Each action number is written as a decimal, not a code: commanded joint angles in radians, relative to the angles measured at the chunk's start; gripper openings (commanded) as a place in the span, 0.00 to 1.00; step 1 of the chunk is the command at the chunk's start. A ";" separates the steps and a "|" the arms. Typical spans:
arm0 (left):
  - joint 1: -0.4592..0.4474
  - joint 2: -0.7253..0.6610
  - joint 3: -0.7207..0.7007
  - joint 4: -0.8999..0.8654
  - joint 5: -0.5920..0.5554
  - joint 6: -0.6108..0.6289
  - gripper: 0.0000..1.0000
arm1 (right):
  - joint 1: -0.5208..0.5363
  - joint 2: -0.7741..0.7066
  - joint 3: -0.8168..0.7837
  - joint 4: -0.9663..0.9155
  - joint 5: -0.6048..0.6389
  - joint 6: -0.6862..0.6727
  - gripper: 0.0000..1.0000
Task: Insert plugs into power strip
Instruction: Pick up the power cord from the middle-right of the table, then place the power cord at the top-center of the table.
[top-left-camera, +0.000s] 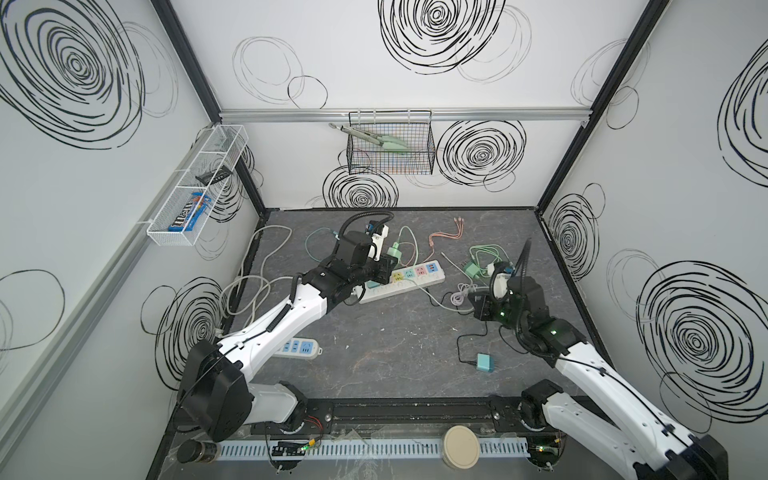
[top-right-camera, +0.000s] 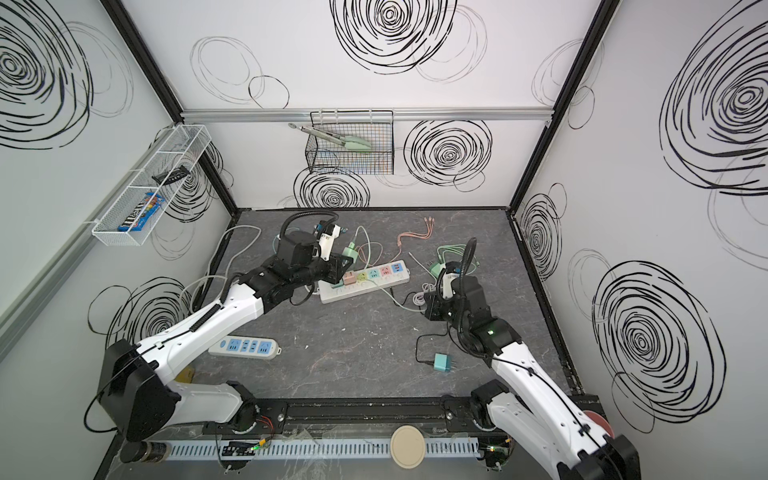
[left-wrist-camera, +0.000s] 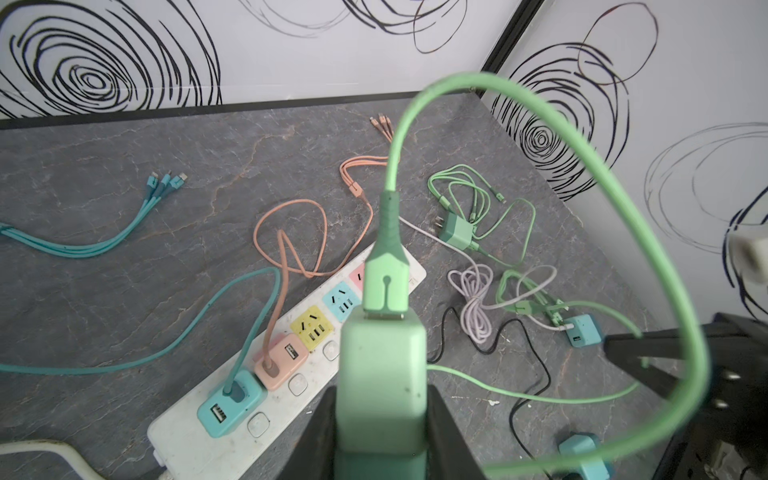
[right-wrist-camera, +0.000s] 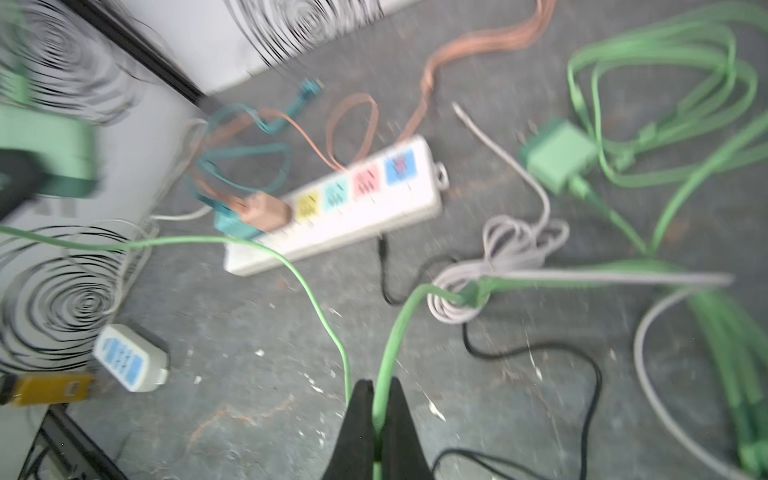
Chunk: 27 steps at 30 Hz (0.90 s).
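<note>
Above the table's left side, we clamp the mint green plug between the closed jaws of our left gripper, raised near the power strip, where a teal plug and a pink plug already sit. Our right gripper is pinched tight on a green cable.

White walls scrawled with black spirals all round, black frame posts in the corners. Dark grey marbled tabletop beneath the jaws; beyond them a black wire basket hangs from a silver rail on the back wall.
</note>
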 joint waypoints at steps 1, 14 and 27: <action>0.002 -0.027 0.077 0.016 -0.018 0.018 0.00 | -0.057 0.007 0.167 0.038 -0.091 -0.149 0.00; -0.063 -0.070 0.247 -0.062 0.019 0.058 0.00 | -0.123 0.138 0.549 0.345 -0.106 -0.252 0.00; -0.064 -0.037 0.248 -0.123 0.096 0.009 0.00 | -0.186 0.468 0.601 0.453 -0.131 -0.200 0.00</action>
